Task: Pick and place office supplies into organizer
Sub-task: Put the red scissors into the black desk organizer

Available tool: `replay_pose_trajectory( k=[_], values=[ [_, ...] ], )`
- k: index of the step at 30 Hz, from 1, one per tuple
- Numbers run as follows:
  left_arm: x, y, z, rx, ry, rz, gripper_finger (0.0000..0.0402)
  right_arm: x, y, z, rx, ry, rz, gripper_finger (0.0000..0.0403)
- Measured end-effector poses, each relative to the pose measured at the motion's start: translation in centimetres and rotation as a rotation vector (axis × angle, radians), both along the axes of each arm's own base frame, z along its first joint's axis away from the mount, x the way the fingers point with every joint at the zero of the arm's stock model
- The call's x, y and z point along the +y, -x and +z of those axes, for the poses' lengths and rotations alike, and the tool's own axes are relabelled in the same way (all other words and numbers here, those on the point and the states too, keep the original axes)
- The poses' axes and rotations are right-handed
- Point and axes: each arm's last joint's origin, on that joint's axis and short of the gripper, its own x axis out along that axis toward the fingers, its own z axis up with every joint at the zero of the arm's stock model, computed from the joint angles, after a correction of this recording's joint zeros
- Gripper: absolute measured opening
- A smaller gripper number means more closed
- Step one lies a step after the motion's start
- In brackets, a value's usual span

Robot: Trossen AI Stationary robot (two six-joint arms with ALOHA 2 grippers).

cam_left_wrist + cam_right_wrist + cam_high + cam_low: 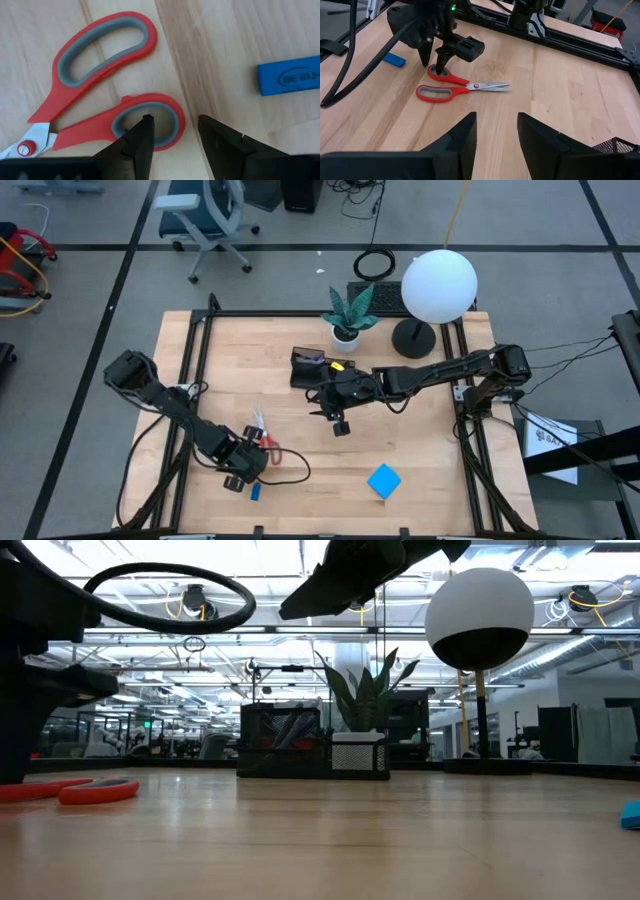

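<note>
On the wooden table point(420, 470), the left arm reaches toward the front edge while the right arm stretches across the middle. A white globe lamp point(439, 286) and a potted plant point(348, 313) stand at the back. Just beside the plant sits the black organizer point(306, 366), with the right gripper point(340, 423) raised close by, its fingers apart and holding nothing. Nearer the front right lies the bright blue pad point(384, 481). The red-handled scissors point(455, 87) lie flat, blades slightly open, at the left gripper point(175, 137), whose fingers stand apart, one tip inside the smaller handle loop. A small blue eraser point(290, 75) rests near the handles.
</note>
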Motion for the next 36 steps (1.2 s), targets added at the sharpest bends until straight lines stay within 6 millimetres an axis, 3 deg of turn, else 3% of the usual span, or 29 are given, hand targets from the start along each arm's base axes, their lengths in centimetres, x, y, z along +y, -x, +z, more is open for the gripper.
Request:
replay_pose_trajectory(
  k=[7, 16, 24, 36],
  values=[
    [0.0, -0.1, -0.7, 0.027, -0.015, 0.068, 0.0146, 0.0, 0.0, 0.0, 0.0, -0.003, -0.002, 0.0132],
    [-0.1, -0.1, -0.8, 0.029, -0.002, 0.083, 0.0019, 0.0, 0.0, 0.0, 0.0, -0.003, -0.002, 0.0132],
    [-0.4, -0.7, -0.3, 0.013, 0.012, 0.1, 0.0018, -0.2, 0.7, 1.2, -0.018, 0.025, -0.048, 0.0131],
    [-1.1, -4.0, 4.2, -0.116, 0.114, 0.072, 0.0018, 1.7, 5.3, 5.6, -0.018, 0.038, -0.052, 0.0116]
  ],
)
